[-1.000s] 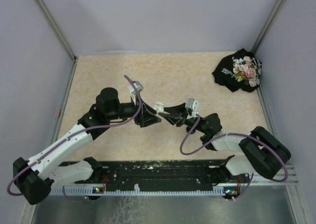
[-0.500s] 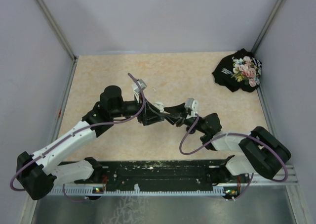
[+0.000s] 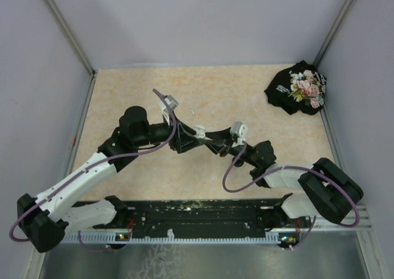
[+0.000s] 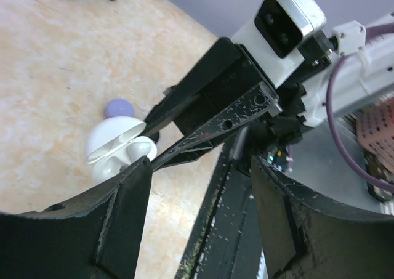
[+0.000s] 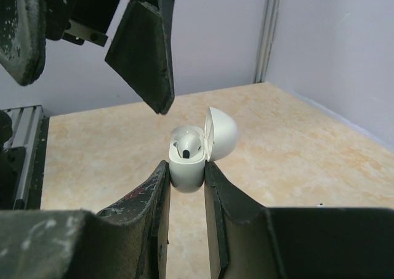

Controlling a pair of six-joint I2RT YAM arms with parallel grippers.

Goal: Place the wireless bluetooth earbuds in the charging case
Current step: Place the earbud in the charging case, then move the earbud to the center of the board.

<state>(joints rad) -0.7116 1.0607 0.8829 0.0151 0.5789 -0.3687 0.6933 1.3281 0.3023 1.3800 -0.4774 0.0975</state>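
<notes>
The right gripper (image 5: 186,175) pinches the white case (image 5: 187,167) (lid open, one earbud (image 5: 186,147) seated inside); the left gripper (image 4: 202,168) hangs spread just beside it.

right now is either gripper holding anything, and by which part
The right gripper pinches the open white charging case by its lower body. The left gripper is open and holds nothing.

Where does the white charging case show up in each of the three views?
Top external: the case is a small white spot near the picture's centre.
Left wrist: left of centre, lid open.
Right wrist: centre, lid open to the right.
Shared landmark: the right gripper, clamped on it in every view.
</notes>
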